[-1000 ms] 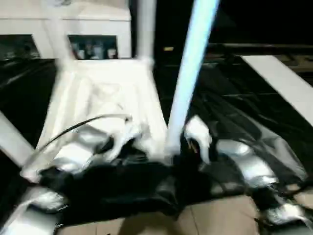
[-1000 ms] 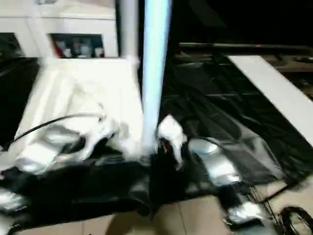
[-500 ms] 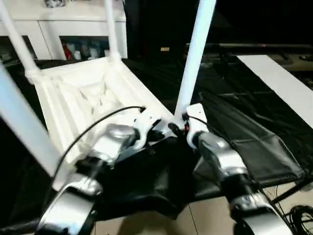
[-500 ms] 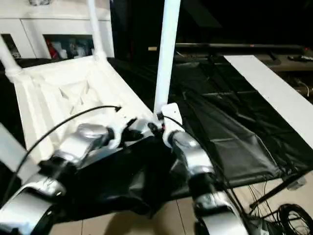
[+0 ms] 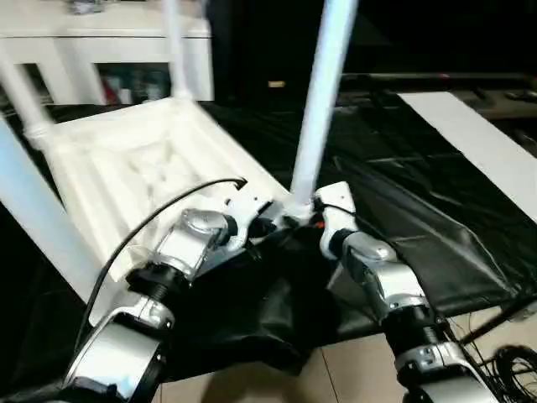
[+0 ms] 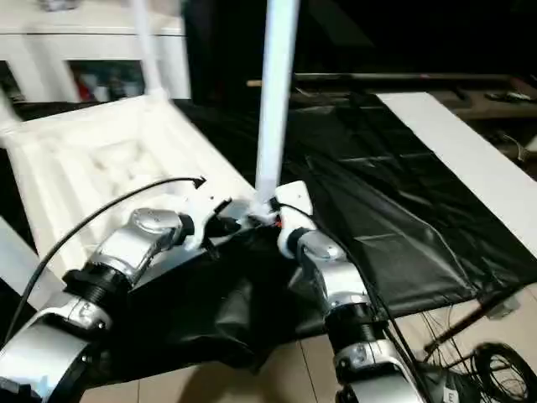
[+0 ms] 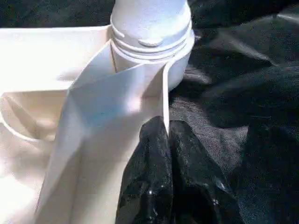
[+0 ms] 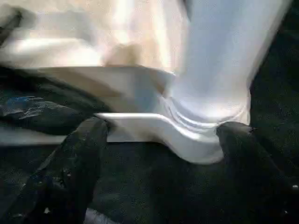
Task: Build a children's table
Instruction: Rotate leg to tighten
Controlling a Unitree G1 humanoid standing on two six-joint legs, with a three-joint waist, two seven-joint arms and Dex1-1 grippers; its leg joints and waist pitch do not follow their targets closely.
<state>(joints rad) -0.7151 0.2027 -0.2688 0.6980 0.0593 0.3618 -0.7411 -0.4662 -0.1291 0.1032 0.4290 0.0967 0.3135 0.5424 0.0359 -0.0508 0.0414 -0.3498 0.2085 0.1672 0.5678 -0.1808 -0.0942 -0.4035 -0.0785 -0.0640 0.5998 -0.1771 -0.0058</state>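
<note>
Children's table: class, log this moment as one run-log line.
tabletop: upside down | near leg: upright in socket | left end effector: pinching rim | right end effector: open at socket

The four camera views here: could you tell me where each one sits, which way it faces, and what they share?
Left eye view: on the head, looking forward and down at the upturned tabletop; both silver forearms show.
Right eye view: beside it, same scene.
Left wrist view: on the left wrist, looking along the shut left gripper at the near corner socket.
Right wrist view: on the right wrist; the right gripper fingers stand either side of the near leg.
Shared: all show that leg in its socket.
</note>
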